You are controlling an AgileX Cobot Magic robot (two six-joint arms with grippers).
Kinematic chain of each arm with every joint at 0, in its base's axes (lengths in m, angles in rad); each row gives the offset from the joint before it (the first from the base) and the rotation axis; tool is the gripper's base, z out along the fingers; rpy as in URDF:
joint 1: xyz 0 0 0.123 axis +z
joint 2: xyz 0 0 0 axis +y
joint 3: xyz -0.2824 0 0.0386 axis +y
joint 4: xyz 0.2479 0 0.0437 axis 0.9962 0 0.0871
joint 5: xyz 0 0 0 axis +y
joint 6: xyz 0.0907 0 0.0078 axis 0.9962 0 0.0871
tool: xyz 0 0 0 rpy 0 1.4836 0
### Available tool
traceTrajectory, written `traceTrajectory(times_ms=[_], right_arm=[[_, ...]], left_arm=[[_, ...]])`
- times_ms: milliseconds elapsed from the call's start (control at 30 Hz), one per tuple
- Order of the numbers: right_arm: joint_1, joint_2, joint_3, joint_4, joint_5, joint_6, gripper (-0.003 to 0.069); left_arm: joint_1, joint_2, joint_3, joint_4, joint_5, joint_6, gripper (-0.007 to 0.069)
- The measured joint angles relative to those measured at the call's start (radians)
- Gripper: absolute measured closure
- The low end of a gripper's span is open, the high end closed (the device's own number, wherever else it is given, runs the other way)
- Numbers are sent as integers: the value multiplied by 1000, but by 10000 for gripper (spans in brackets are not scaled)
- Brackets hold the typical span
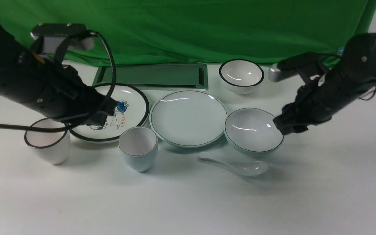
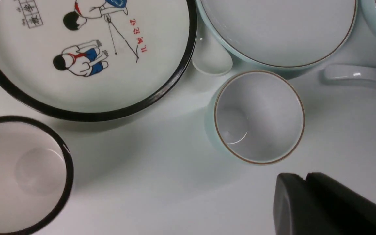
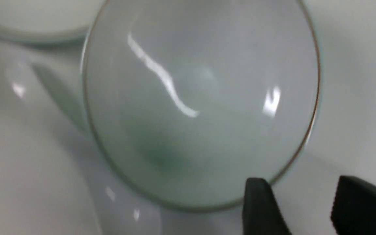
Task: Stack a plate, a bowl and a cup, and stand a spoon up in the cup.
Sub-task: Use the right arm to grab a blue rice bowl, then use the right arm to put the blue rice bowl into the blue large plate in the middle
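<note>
Right gripper [image 3: 300,195], jaws spread apparently astride bowl [image 1: 252,130] rim for lifting onto plate [image 1: 188,117]; left gripper [image 2: 305,179] closed, empty, waiting near cup [image 2: 259,117].

You have bare table [image 1: 188,205] on the near side of the spoon [image 1: 240,167]; plate [image 1: 188,118], bowl [image 1: 253,130] and cup [image 1: 138,148] crowd together (scarcely a gap).

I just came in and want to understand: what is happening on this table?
The right gripper stands open at the rim of the bowl, one finger over the rim, one outside. The bowl sits on the table beside the plate. The left gripper hangs shut and empty near the cup. The spoon lies in front of the bowl. Nothing is stacked yet.
</note>
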Motion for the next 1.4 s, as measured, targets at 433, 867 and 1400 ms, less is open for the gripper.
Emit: traceTrajectory(times_ms=[433,867,1400], right_arm=[[0,278,-220,-18,-14,15,488],[80,281,-584,72,105,-50,585],[154,558,-747,91,-34,78,524]], left_arm=[[0,-246,106,29,-24,6,589],[0,-310,279,20,-291,-12,578],[-7,-80,280,-65,-319,15,510]])
